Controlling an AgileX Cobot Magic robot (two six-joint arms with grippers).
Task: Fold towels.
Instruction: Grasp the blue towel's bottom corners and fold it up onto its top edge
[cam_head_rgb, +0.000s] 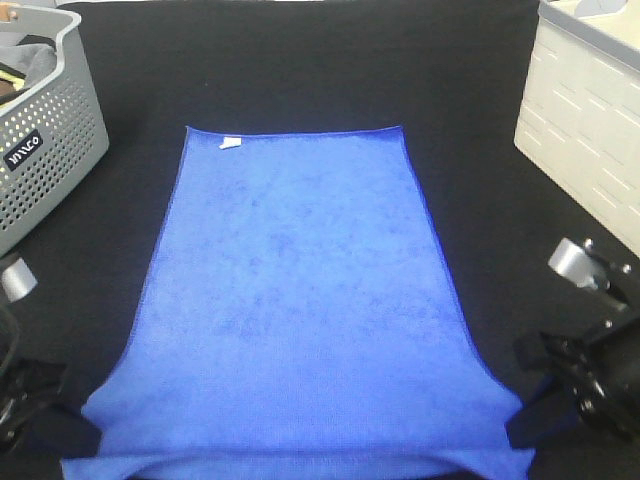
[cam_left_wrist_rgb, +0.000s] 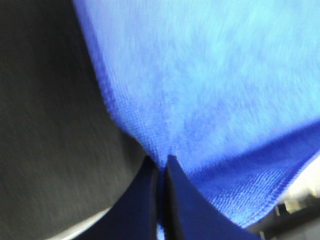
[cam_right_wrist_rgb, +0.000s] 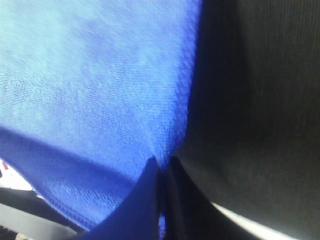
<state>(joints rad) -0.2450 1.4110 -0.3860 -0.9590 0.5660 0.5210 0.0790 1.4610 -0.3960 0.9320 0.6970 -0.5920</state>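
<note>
— where the blue towel (cam_head_rgb: 300, 300) lies spread on the black cloth (cam_head_rgb: 300, 60), how is it held?
— its near left corner is pinched by the left gripper (cam_left_wrist_rgb: 161, 167), jaws closed on it.
— and the right gripper (cam_right_wrist_rgb: 163, 165)?
— closed likewise on the near right corner. 1 white tag (cam_head_rgb: 230, 143) is seen at the far edge; the cloth is flanked by a grey basket (cam_head_rgb: 50, 130) and a white crate (cam_head_rgb: 585, 110).

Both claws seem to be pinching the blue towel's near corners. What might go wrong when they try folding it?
1. The left gripper and right gripper each pinch just a small bit of the towel near its edge; the cloth might slip out when lifted.
2. If the arms travel unevenly, the near edge may land crooked against the far edge with the white tag.
</note>
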